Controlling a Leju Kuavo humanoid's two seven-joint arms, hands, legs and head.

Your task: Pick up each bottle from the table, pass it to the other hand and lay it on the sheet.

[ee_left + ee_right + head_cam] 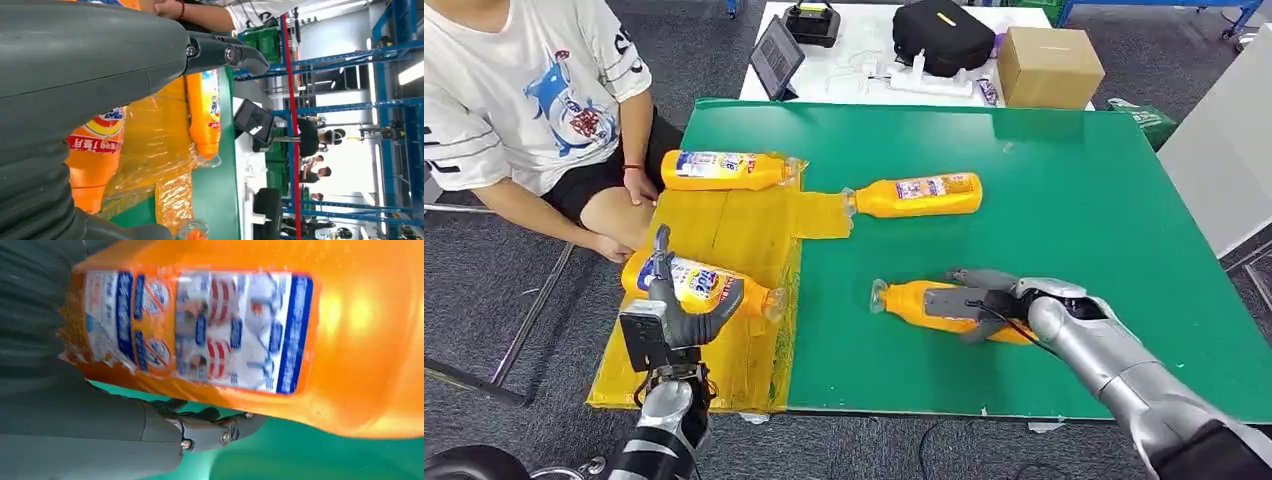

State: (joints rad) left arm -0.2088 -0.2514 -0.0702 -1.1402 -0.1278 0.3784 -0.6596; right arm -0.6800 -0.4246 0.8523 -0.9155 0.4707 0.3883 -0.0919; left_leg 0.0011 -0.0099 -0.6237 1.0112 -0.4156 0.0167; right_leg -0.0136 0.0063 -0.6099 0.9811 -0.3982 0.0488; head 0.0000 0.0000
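The right hand [972, 303] is open around a bottle [914, 302] lying on the green desk [1074, 220], while the left hand [674, 305], fingers spread and holding nothing, is hovering over a bottle on the yellow sheet [744, 225].

Seated person [524, 100] beside table; cardboard box [1050, 66], black bag [944, 36] behind.

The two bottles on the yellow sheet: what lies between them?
In the head view, between the far bottle and the near bottle, there is just the bare crinkled yellow sheet. The left hand sits at the near bottle.
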